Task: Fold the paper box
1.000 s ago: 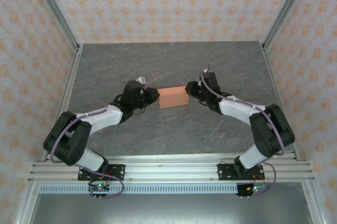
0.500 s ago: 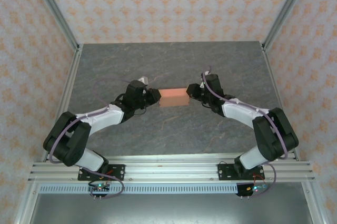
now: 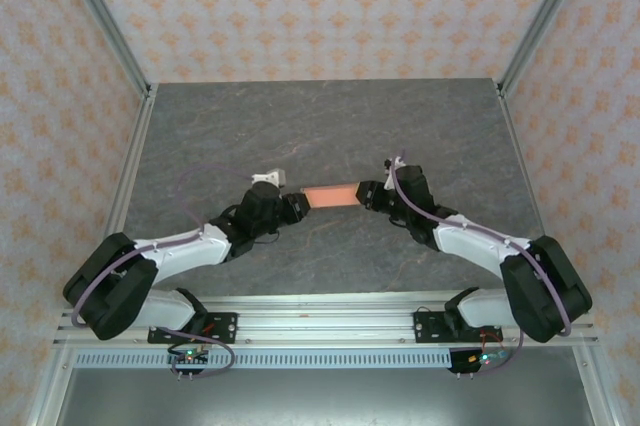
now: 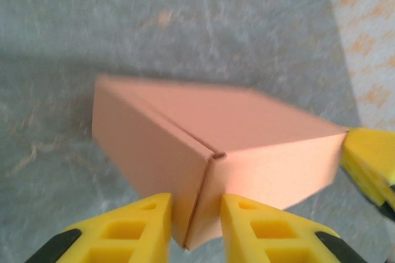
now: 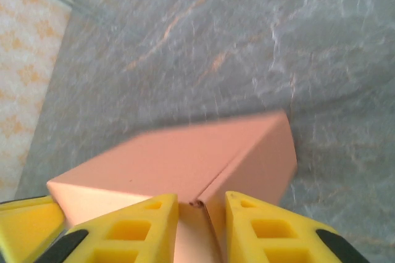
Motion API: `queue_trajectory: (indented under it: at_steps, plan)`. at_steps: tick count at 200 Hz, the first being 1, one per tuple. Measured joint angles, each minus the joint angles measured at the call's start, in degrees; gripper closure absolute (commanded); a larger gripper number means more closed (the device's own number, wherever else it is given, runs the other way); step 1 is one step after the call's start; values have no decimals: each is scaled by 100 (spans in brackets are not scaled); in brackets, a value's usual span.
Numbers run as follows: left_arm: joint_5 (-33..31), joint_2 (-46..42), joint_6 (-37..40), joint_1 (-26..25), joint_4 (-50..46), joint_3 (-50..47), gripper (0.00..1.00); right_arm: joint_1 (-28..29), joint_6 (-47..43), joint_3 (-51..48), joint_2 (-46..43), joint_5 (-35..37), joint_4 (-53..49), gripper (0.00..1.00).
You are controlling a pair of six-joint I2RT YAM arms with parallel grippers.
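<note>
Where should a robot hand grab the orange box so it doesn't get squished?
At a short end, coming in from the side. The box is long and flat, and each end has a folded corner narrow enough for two fingers. The left gripper and the right gripper pinch it there, one from each end.

Under and ahead of my jaws, a grey veined tabletop point(image 3: 320, 116); beyond it and to both sides, orange-patterned wall panels point(image 3: 320, 6) joined by aluminium corner posts point(image 3: 540, 16).
</note>
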Motion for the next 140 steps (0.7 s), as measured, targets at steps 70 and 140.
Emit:
queue_trajectory:
  at_steps: [70,140]
  plan:
    - [-44,-551,295,-232,-1196,-208,60,188,-273,39,-44,-208,-1427,60]
    - [111,-68,437,525,-1572,424,42,186,-404,1353,1202,-157,-1825,50]
